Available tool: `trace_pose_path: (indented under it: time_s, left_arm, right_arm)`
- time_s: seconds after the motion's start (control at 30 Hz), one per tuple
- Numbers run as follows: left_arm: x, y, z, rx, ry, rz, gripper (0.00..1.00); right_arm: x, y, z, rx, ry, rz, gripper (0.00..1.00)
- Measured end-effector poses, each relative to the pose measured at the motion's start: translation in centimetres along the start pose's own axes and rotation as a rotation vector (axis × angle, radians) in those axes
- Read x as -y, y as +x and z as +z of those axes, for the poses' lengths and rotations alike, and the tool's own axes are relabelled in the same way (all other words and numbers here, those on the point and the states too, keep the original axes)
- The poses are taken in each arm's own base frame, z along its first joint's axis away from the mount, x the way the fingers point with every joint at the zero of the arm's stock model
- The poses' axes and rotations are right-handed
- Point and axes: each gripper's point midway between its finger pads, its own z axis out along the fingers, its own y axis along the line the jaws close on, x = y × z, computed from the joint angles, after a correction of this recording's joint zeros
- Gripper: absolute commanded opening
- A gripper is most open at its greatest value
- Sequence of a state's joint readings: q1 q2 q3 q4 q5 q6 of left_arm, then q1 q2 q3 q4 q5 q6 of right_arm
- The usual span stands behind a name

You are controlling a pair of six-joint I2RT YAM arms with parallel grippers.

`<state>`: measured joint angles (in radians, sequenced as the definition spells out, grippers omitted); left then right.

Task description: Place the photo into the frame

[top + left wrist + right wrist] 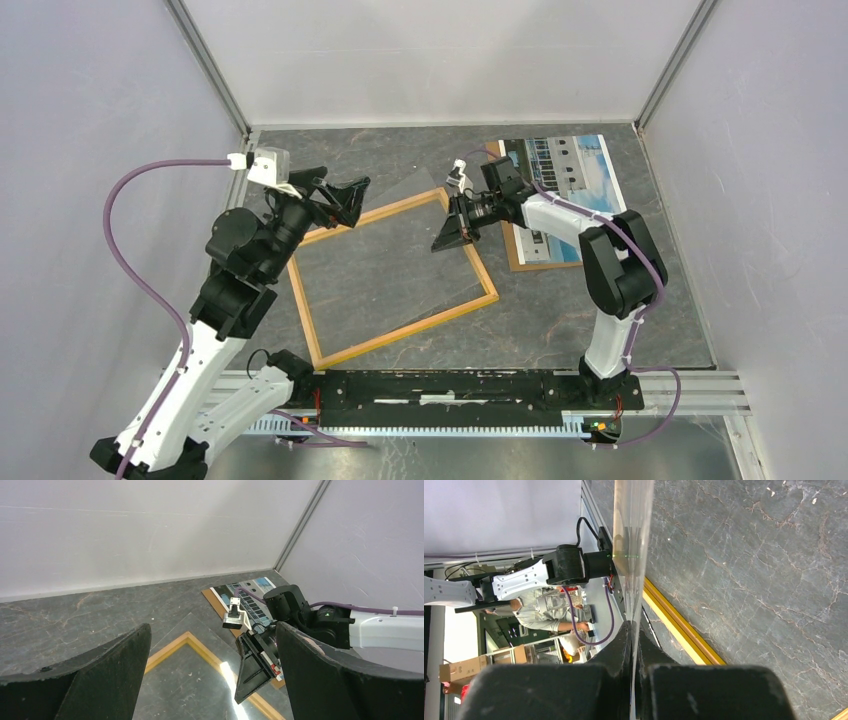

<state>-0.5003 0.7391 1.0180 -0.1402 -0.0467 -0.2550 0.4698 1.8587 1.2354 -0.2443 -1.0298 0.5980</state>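
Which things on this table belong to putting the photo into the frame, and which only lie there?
For the job: photo; frame; clear sheet, pinched in the shut right gripper; brown backing board, under the photo.
Only lying there: nothing.

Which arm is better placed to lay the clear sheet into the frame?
Right: the right hand grips the clear flat sheet over the orange-yellow wooden frame; the left hand is open, empty.
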Motion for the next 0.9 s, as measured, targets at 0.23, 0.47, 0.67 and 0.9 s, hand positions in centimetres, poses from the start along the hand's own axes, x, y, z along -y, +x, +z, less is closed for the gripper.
trace_pose_path:
  time_s: [0.23, 0.47, 0.67, 0.9]
  left_arm:
    - [0.0, 0.1, 0.1, -0.004, -0.001, -0.008, 1.0]
    - [0.0, 0.3, 0.3, -0.011, 0.001, -0.01, 1.0]
    - [0.1, 0.5, 0.3, -0.016, 0.006, -0.022, 1.0]
    - [0.2, 0.4, 0.3, -0.017, 0.011, -0.027, 1.0]
  right_arm:
    - [0.8, -0.4, -0.4, 0.013, 0.007, 0.01, 0.0]
    - [1.4, -0.7, -0.3, 0.022, 0.01, 0.013, 0.0]
    - [1.9, -0.7, -0.1, 0.017, 0.013, 0.023, 0.0]
    - [2.6, -0.5, 0.1, 0.007, 0.018, 0.023, 0.0]
